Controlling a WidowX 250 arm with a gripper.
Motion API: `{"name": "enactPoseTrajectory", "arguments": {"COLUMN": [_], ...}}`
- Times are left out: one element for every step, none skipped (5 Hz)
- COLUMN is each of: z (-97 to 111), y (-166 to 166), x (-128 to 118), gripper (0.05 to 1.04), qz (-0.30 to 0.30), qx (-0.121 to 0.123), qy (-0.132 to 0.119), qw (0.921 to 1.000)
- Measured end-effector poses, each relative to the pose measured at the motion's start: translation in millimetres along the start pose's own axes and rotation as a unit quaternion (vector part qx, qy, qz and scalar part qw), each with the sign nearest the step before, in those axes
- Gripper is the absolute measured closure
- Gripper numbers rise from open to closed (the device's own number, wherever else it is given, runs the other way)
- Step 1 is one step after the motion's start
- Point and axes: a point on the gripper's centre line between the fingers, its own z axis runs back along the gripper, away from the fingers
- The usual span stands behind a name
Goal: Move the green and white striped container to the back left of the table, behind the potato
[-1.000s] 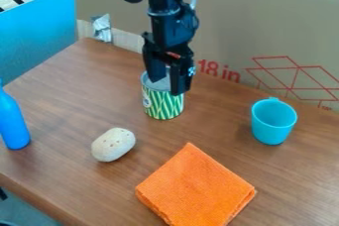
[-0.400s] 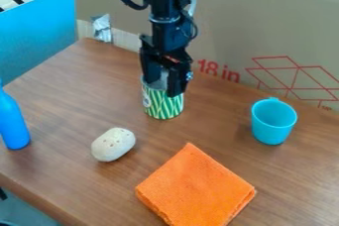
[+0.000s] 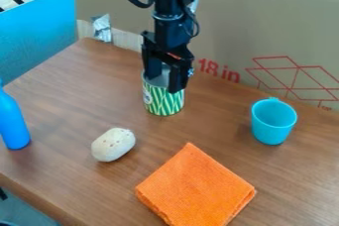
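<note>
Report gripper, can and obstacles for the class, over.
Gripper: jaws on striped can, near its top. Can upright; whether raised, unclear. Nothing else touching it; pale oval object, orange cloth, turquoise cup all apart.

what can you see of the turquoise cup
The turquoise cup looks like smooth plastic, plain-coloured and slightly narrower at its base. It stands upright on the wooden table, mouth up, with what looks like part of a handle at its far rim. Only the table touches it; how deep any contents lie, if any, I can't tell.
</note>
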Motion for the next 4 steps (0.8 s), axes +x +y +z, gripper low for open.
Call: {"name": "enactPoseTrajectory", "arguments": {"z": [0.4,-0.3,-1.1,-2.5], "y": [24.5,63.6,108.8,132.7], "x": [-0.9,1.2,-2.9,-17.2], "gripper": [0.082,0.082,0.082,0.082], "qz": [0.027,0.063,0.114,0.163], "qx": [0.008,0.007,0.010,0.035], "qy": [0.012,0.016,0.028,0.069], "qw": [0.9995,0.9978,0.9930,0.9836]}}
